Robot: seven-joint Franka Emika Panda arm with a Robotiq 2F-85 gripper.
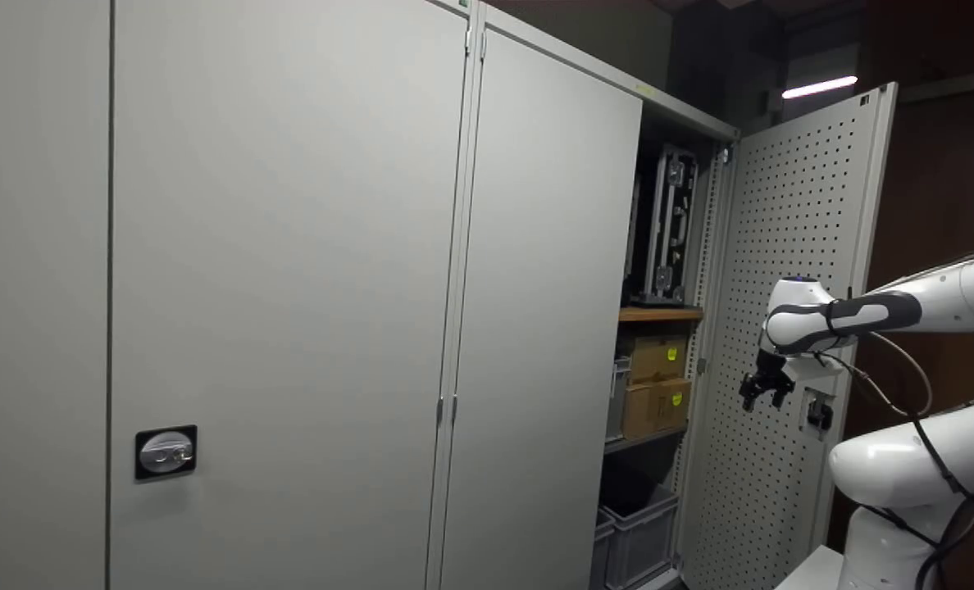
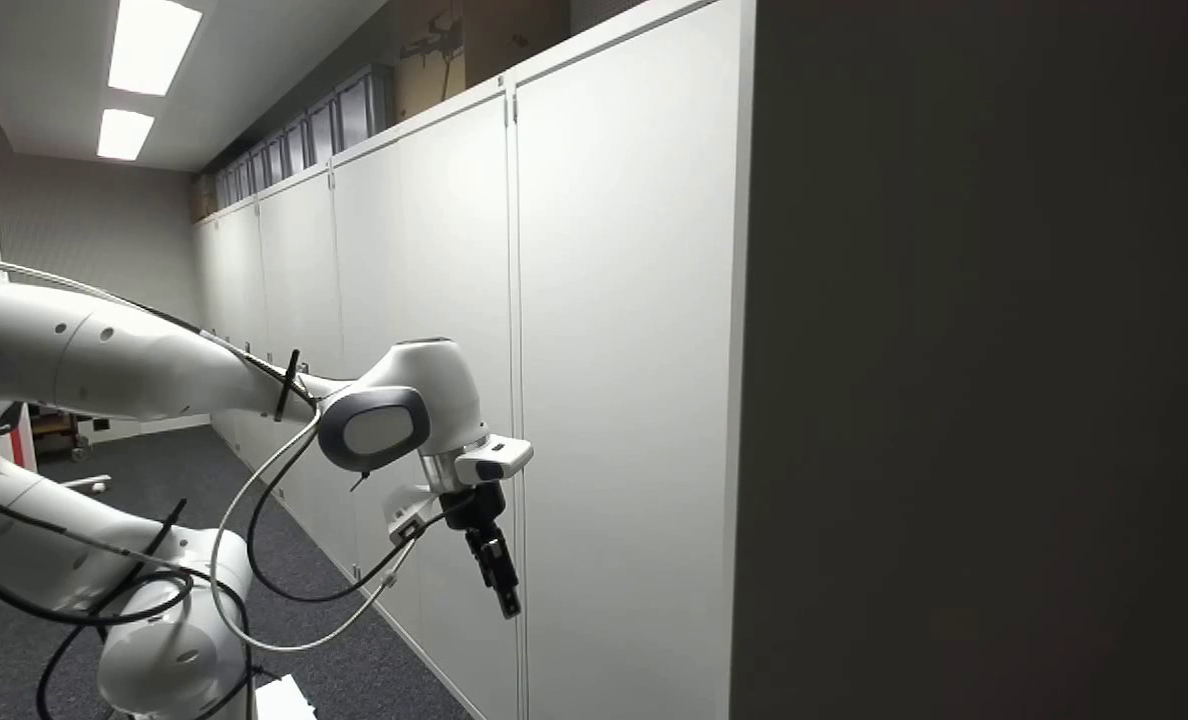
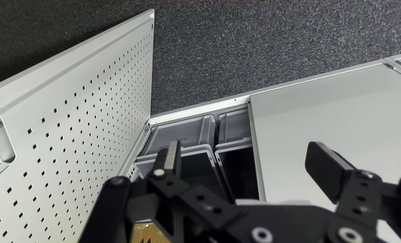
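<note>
Fingers [image 3: 323, 168] are standing spread wide, tips pointing down, hovering in front of the perforated door [image 1: 798, 188] and looking apart from it in the wrist view. That door is hanging open at the right-hand end of the grey cabinet [image 1: 573, 53] in an exterior view, its latch [image 1: 819, 412] sitting near the fingers. Plain door panel [image 1: 536, 287] is covering the other part of this section. Inside, a metal-framed piece [image 1: 659, 217] is standing upright on a wooden shelf [image 1: 659, 315]; cardboard boxes [image 1: 655, 410] with yellow-green stickers [image 1: 672, 354] are sitting stacked on the level below; grey bins [image 3: 170, 131] are resting side by side at the bottom, one bearing a red marking [image 3: 181, 139]. White arm [image 1: 938, 299] is reaching in from the right edge there, cables [image 2: 304, 600] looping beneath it. Dark carpet [image 3: 271, 50] is running along the cabinet base. Ceiling lights [image 2: 154, 45] are glowing, and pale cabinet fronts [image 2: 299, 240] are stretching into the distance in an exterior view
</note>
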